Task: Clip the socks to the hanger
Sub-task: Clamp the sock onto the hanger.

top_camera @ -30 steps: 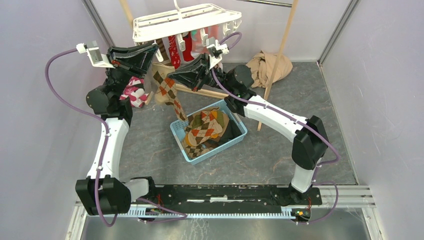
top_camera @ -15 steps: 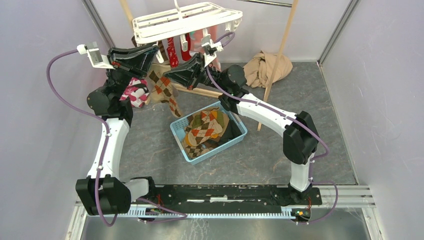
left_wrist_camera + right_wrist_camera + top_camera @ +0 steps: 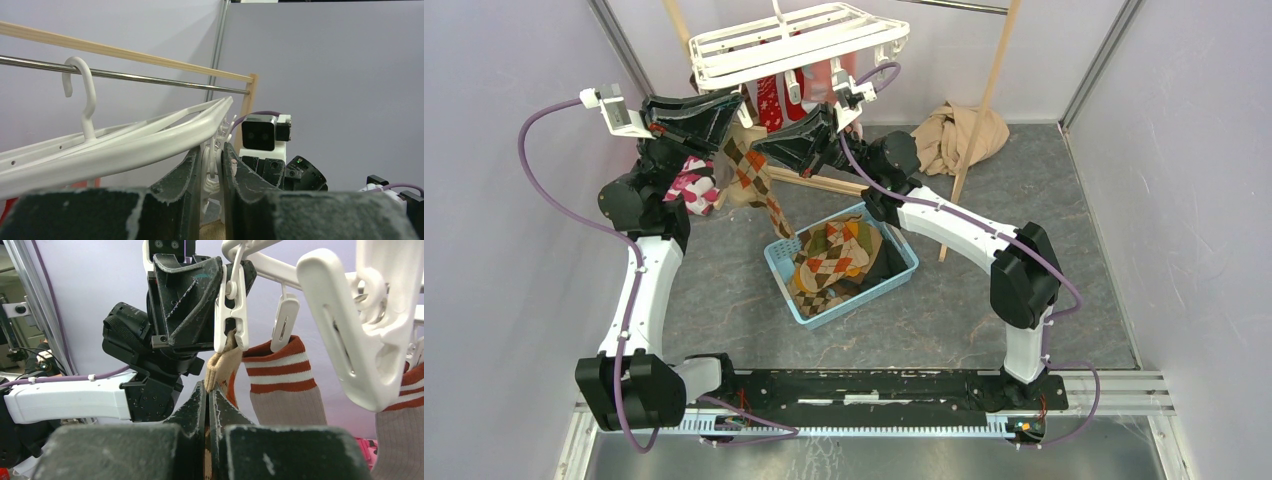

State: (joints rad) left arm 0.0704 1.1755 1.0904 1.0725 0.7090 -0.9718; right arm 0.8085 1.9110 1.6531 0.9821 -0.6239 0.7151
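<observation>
Brown argyle sock [image 3: 221, 366] clamped tight in right claw [image 3: 207, 390].

White hanger [image 3: 125, 145]; brown-orange argyle sock [image 3: 749, 172]

Pale lilac walls [image 3: 1204, 150] surround a grey mottled floor [image 3: 1074, 180] and wooden rack [image 3: 999, 60].

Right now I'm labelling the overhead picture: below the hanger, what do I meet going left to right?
Pink camouflage garment → argyle sock, held up → blue basket → beige cloth.
</observation>
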